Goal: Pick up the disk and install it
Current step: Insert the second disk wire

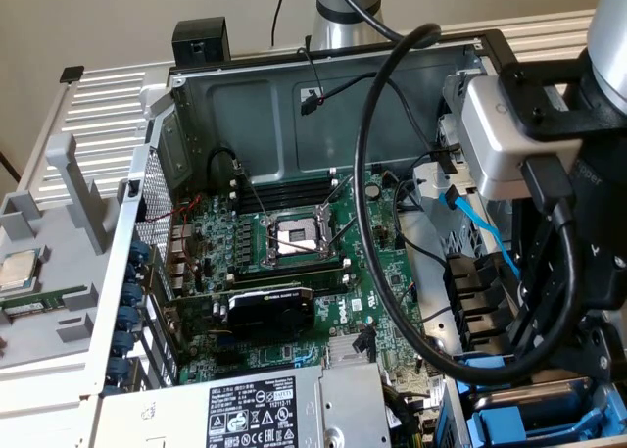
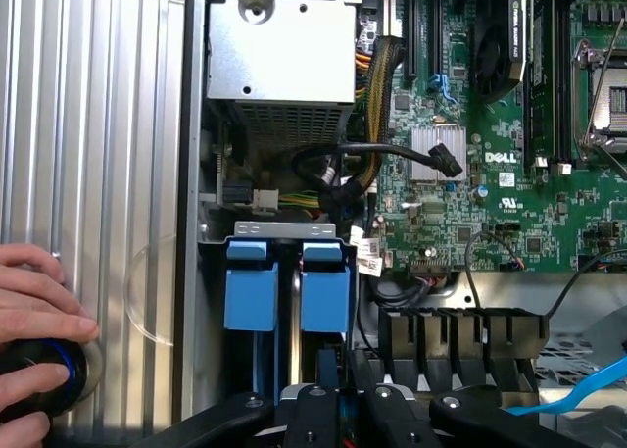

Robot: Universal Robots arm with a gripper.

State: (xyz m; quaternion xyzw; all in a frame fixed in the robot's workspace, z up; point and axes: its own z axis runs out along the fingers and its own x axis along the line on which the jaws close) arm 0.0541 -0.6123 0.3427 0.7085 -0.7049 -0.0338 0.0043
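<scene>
Wrist view — gripper (image 2: pixel 333 394) pinched narrow at bottom centre, directly over the disk (image 2: pixel 325 291) — its blue carrier running lengthwise into the bay.

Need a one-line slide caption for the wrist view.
Gripper over two blue drive carriers in the open Dell computer case, a person's hand on a round button beside it.

"dell" in white on green motherboard (image 2: pixel 509 159), beside silver heatsink (image 2: pixel 436 154); power supply label (image 1: pixel 257 416) carries warning symbols, small print unreadable.
</scene>
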